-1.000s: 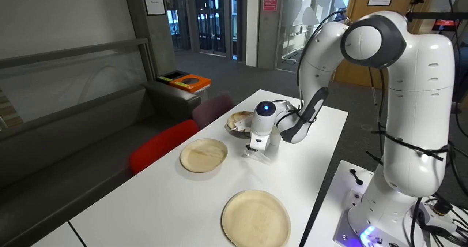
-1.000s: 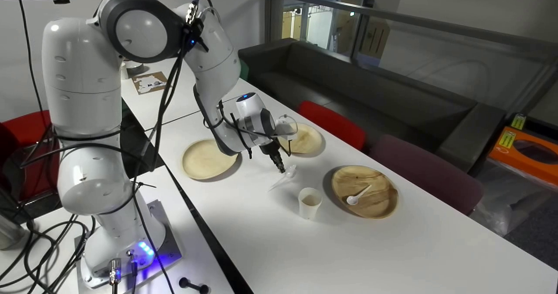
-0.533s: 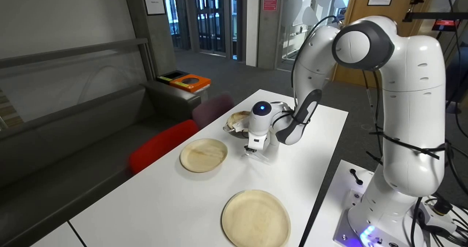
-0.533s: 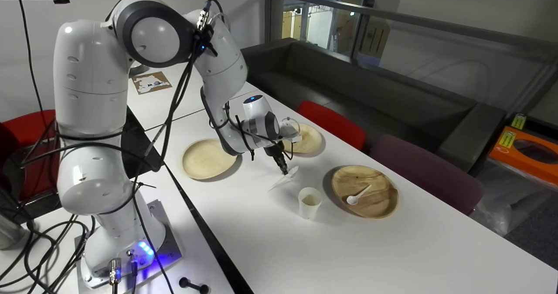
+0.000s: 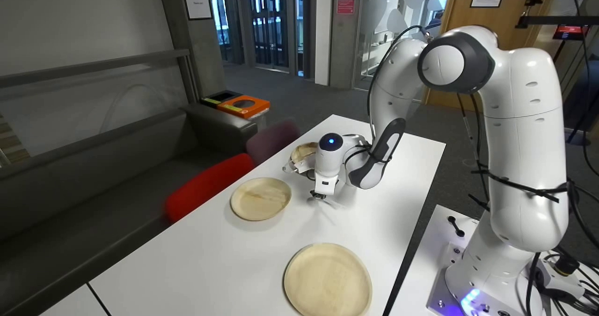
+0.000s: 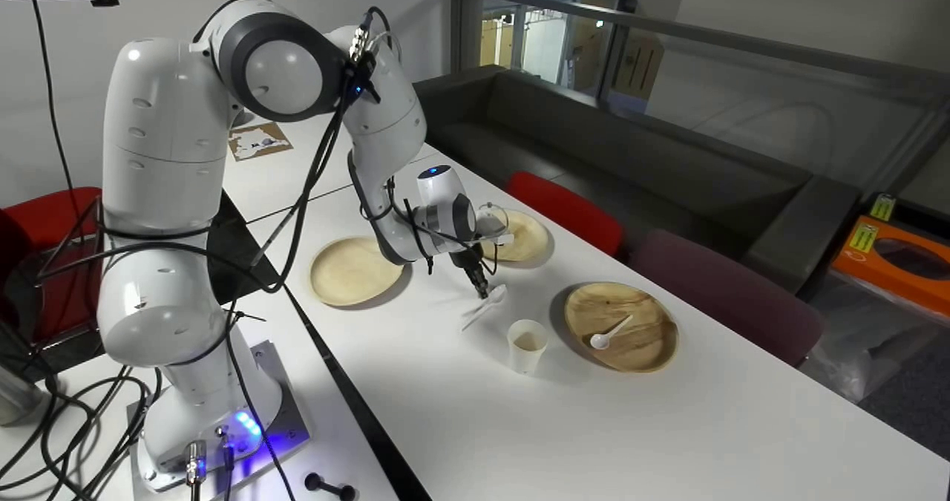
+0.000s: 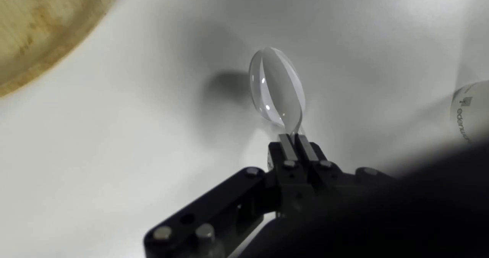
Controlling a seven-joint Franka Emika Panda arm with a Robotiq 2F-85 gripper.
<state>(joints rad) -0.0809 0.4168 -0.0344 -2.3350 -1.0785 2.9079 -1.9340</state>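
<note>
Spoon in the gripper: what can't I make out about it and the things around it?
Held spoon: in the wrist view the gripper hides most of its handle; in both exterior views, too small to tell whether it touches the table.
Cup: cut off by the wrist view's right edge; a dark blur hides its lettering's end.
Grained plate: in an exterior view, partly hidden behind the arm.
</note>
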